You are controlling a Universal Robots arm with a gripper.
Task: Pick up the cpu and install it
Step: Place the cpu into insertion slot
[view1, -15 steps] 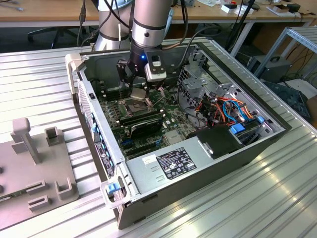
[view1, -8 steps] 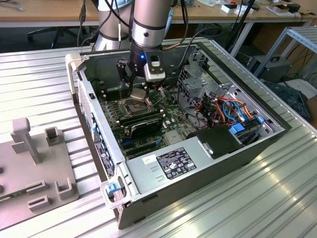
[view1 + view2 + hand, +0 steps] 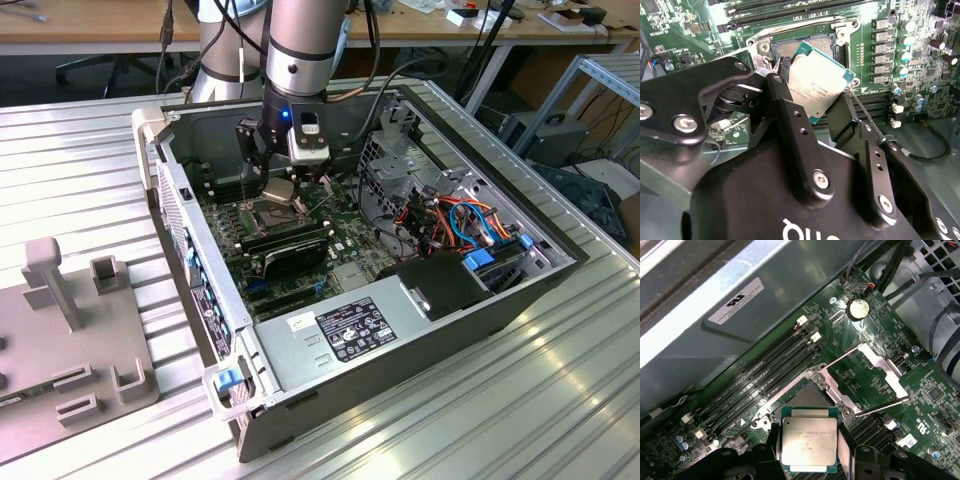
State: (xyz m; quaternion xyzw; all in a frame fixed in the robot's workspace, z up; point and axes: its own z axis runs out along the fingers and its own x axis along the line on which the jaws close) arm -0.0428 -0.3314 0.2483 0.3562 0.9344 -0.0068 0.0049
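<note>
Silver-grey cpu (image 3: pixel 809 440) is pinched by the gripper (image 3: pixel 280 188), with one black finger (image 3: pixel 846 442) on each of two opposite edges and its metal top facing up. It hangs just over the socket (image 3: pixel 807 396) on the green motherboard (image 3: pixel 865 382) and isn't seated. In the second wrist view it looks tilted relative to the socket frame. I can't tell whether any corner touches the frame.

The socket is open: its hinged metal plate (image 3: pixel 875 362) is flipped back and the thin lever (image 3: pixel 882 406) sticks out sideways beside it. Long black memory slots (image 3: pixel 765 367) run alongside the socket, and a coin battery (image 3: pixel 856 308) sits past the plate.

In the exterior view the arm (image 3: pixel 305 45) reaches down into an open computer case (image 3: pixel 190 235) that lies on a ribbed aluminium table (image 3: pixel 500 400). A grey power supply (image 3: pixel 340 335) sits at the case's near end. A grey fixture block (image 3: pixel 60 340) is on the table at the exterior view's left, well apart from the case.
</note>
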